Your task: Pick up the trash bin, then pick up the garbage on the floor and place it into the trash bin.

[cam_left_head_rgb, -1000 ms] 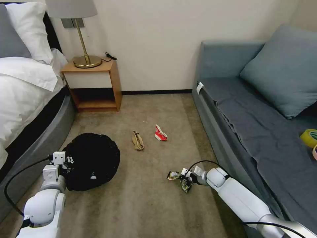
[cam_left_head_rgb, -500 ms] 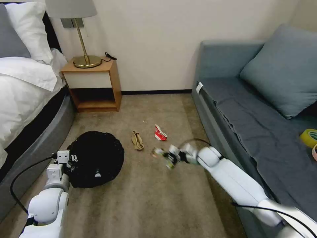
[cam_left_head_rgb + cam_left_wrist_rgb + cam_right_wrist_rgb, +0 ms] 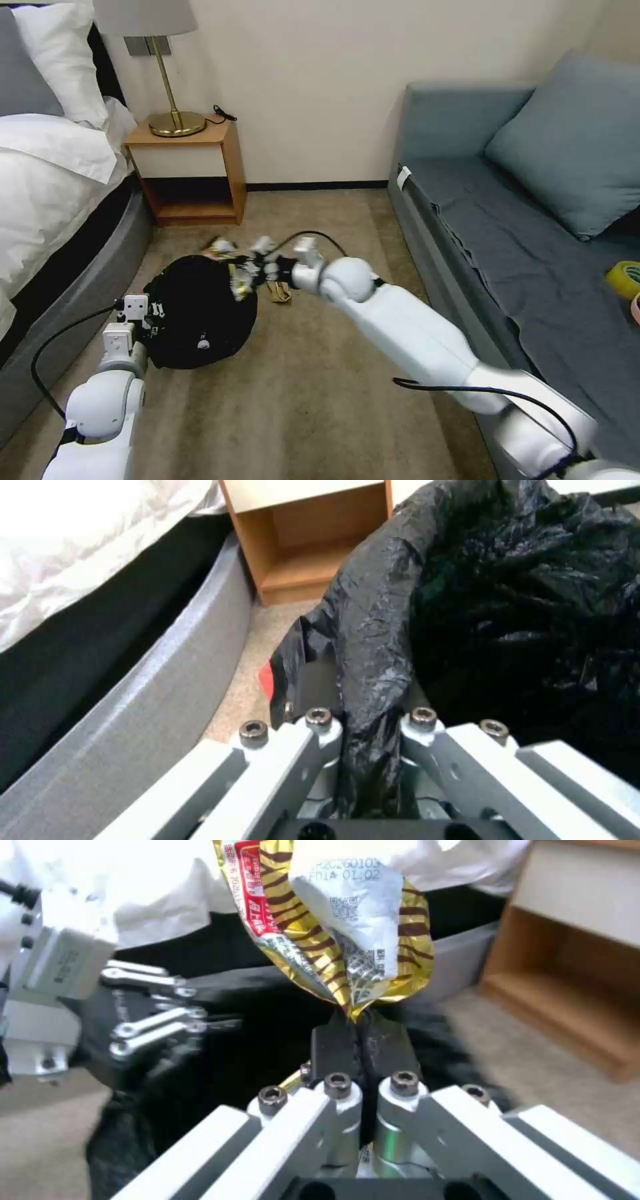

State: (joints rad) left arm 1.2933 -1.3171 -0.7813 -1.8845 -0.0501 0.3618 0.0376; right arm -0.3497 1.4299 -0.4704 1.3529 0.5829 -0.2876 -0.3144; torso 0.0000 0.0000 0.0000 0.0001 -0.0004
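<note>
The trash bin (image 3: pixel 200 313), lined with a wrinkly black bag (image 3: pixel 520 605), stands on the carpet beside the bed. My left gripper (image 3: pixel 150 319) is shut on the bag at the bin's near-left rim (image 3: pixel 363 715). My right gripper (image 3: pixel 250 272) reaches across the floor and hangs above the bin's far rim, shut on one piece of garbage: a crumpled yellow-black snack wrapper (image 3: pixel 239 285) (image 3: pixel 347 915), pinched at its middle (image 3: pixel 362 1032). A tan paper scrap (image 3: pixel 279 291) lies on the carpet just right of the bin, partly behind the right wrist. The bin's black bag (image 3: pixel 253 1040) lies below the wrapper.
A wooden nightstand (image 3: pixel 193 167) with a brass lamp (image 3: pixel 175 123) stands against the back wall. The bed (image 3: pixel 60 200) borders the left side, the blue sofa (image 3: pixel 507 240) the right. A yellow tape roll (image 3: pixel 623 277) rests on the sofa. Open carpet (image 3: pixel 300 400) lies in front.
My right arm swung left with the wrapper, from the floor near the sofa to above the bin. The left gripper and the bin shifted slightly right and away.
</note>
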